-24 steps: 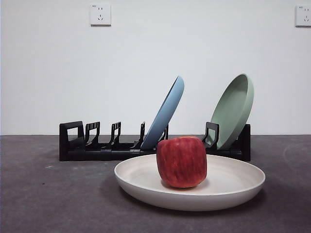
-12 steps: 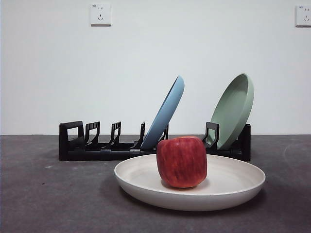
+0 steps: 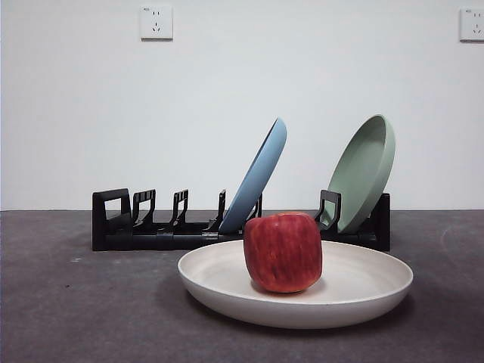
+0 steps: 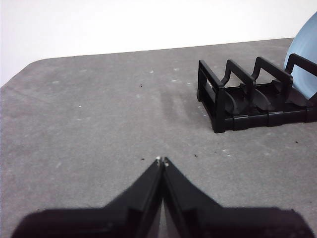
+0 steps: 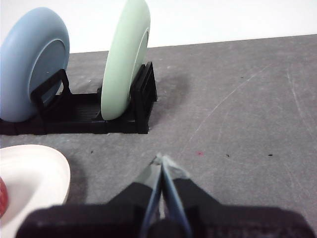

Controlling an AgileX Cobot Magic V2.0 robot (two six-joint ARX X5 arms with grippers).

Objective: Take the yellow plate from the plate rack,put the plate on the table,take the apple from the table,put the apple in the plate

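Observation:
The cream yellow plate point(image 3: 355, 291) lies flat on the dark grey table point(image 3: 68, 318) in front of the black plate rack point(image 3: 151, 227). The red apple point(image 3: 283, 252) stands in the plate's middle. In the right wrist view the plate's rim point(image 5: 34, 168) and a sliver of the apple point(image 5: 2, 197) show at one edge. My left gripper point(image 4: 161, 160) is shut and empty over bare table beside the rack's end point(image 4: 233, 99). My right gripper point(image 5: 159, 158) is shut and empty, in front of the rack's other end point(image 5: 138, 106). Neither gripper shows in the front view.
A light blue plate point(image 3: 257, 178) and a sage green plate point(image 3: 364, 170) lean in the rack; both also show in the right wrist view, blue point(image 5: 32, 64) and green point(image 5: 124, 54). Several rack slots at the left stand empty. Two wall sockets are behind.

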